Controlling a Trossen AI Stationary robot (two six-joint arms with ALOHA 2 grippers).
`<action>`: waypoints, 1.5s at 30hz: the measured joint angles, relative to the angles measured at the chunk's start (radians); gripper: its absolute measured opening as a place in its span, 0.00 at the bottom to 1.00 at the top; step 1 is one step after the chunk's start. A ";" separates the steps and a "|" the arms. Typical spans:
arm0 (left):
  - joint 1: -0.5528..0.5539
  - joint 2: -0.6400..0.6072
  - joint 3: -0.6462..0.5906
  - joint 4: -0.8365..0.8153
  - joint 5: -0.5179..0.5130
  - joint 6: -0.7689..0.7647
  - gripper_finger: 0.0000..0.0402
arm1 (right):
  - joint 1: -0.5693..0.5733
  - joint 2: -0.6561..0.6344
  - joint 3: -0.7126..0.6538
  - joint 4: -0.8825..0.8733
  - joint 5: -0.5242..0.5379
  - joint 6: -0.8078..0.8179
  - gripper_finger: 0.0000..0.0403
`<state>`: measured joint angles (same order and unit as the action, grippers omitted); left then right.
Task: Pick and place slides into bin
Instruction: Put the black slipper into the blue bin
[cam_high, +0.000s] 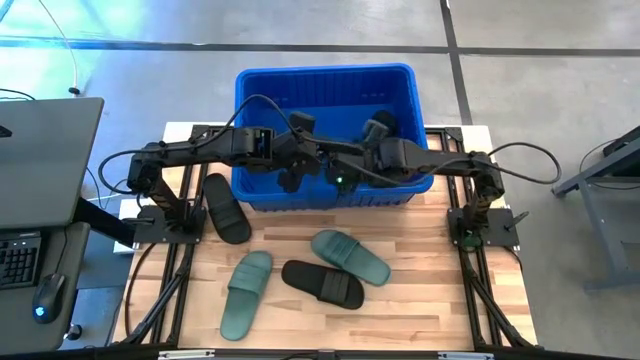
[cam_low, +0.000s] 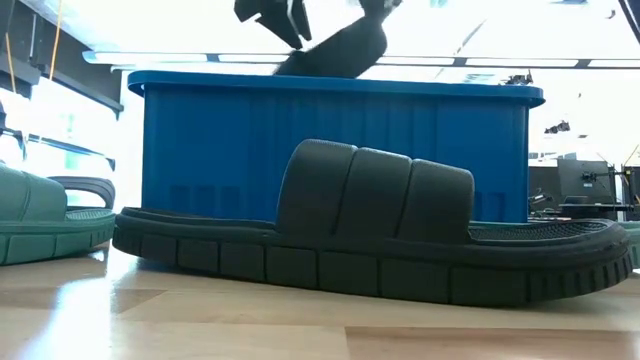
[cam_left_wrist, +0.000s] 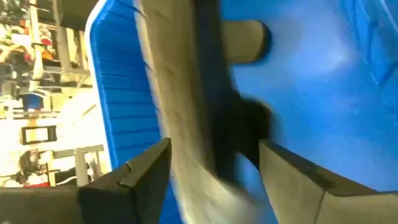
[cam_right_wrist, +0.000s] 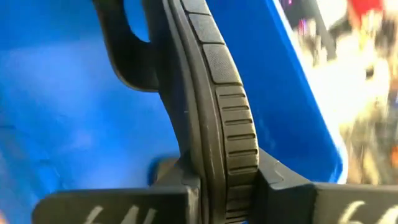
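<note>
Only the right claw holds a slide over the blue bin.

The right gripper (cam_right_wrist: 227, 186) squeezes a black slide (cam_right_wrist: 211, 93) by its edge, so the slide sticks straight out of the claw, above the bin (cam_high: 255, 85) in the top middle of the high view. The left gripper (cam_left_wrist: 214, 180) sits open around the same slide (cam_left_wrist: 186, 93), fingers on each side. On the table (cam_high: 420, 310) lie four more: two green slides (cam_high: 245, 292) (cam_high: 350, 255) and two black slides (cam_high: 322, 283) (cam_high: 225, 207).

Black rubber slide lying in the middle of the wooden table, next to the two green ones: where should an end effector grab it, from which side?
Black rubber slide: pinch one long sole edge beside the strap, descending from above. It lies flat, sole down, so the thin rim suits a narrow grip.
</note>
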<state>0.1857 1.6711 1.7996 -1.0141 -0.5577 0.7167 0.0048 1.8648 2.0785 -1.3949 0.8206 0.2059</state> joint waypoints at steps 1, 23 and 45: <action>-0.001 0.000 0.000 0.000 -0.019 -0.007 0.59 | -0.015 0.000 0.000 -0.035 0.003 0.066 0.10; -0.010 -0.009 -0.001 -0.303 -0.121 -0.286 0.47 | -0.303 0.084 0.001 0.017 -0.310 0.392 0.10; -0.010 -0.010 -0.002 -0.528 -0.107 -0.469 0.37 | -0.311 0.203 0.005 0.104 -0.157 0.364 0.13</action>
<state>0.1757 1.6608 1.7975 -1.5422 -0.6651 0.2480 -0.3058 2.0677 2.0830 -1.2909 0.6638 0.5702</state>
